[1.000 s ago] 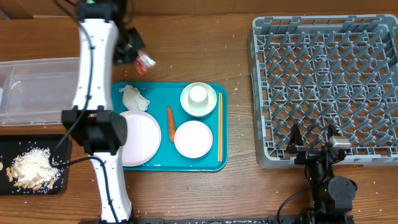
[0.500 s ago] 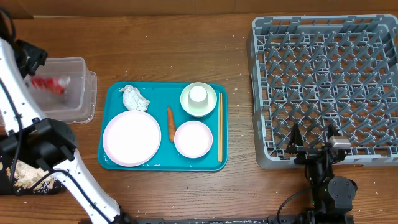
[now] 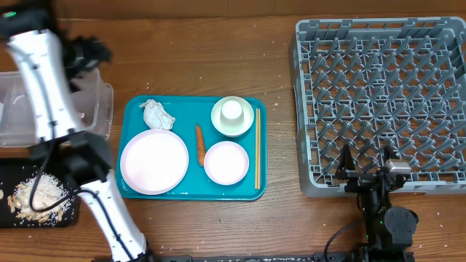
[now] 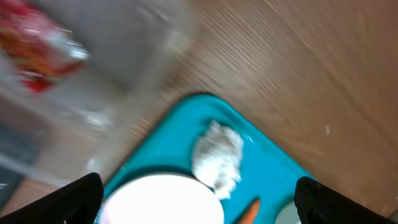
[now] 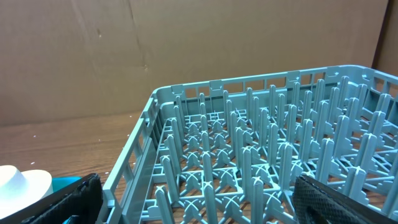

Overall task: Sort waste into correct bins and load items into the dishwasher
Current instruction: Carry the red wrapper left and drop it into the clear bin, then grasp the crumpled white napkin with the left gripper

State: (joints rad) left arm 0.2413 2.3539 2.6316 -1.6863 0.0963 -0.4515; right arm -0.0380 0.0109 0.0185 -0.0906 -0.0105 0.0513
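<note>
Shiny red wrapper (image 4: 38, 53) in clear tub (image 3: 99, 109); left gripper (image 4: 199, 184), right gripper (image 5: 198, 183) wide, empty.

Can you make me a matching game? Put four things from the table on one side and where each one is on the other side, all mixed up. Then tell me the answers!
Things:
1. red wrapper
2. food scraps
3. small cup
4. carrot stick

Places:
A. sitting in a white bowl
B. on the black tray
C. in the clear tub
D. on the teal tray, right beside the plate

Pairs: 1-C, 2-B, 3-A, 4-D
</note>
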